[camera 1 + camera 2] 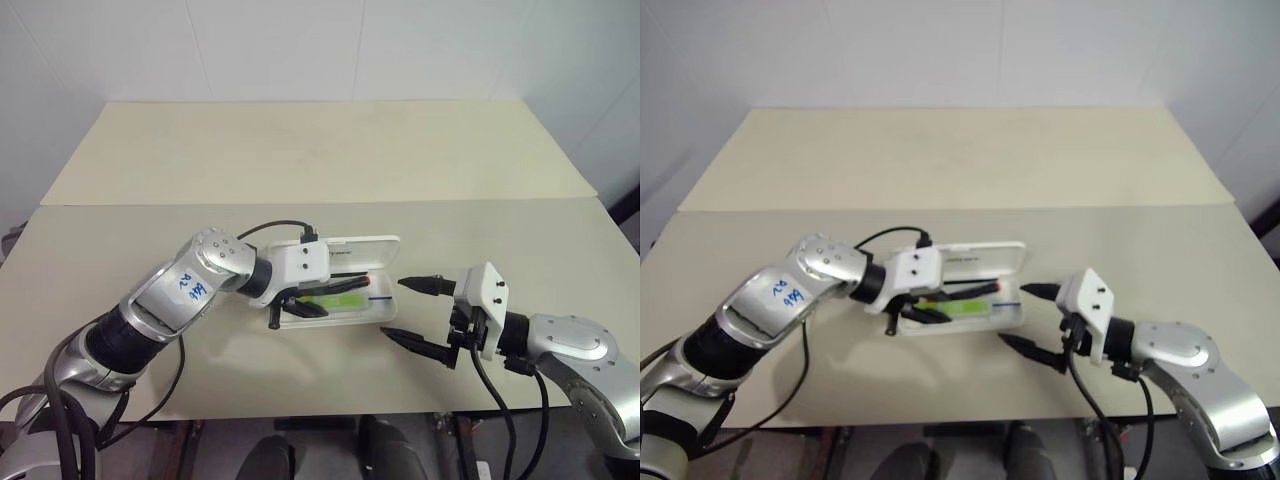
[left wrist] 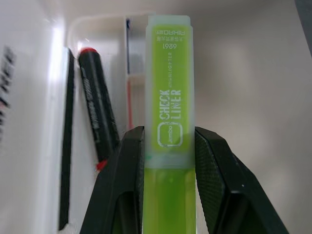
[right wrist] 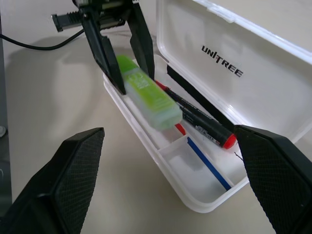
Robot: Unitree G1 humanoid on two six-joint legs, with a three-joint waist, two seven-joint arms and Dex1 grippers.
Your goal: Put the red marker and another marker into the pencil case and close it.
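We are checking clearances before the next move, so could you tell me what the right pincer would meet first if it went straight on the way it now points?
Most likely the pencil case: the open right pincer points at its near end. The gap between them looks free, though depth is uncertain.

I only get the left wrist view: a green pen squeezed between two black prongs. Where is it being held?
Observer: The left pincer holds the green highlighter over the open pencil case, its tip slanting down inside.
Operator: What is that dark stick beside it?
Observer: The red marker, already lying in the case, along the hinge side.
Operator: Is the other arm doing anything?
Observer: The right pincer waits open beside the case's end, touching nothing.
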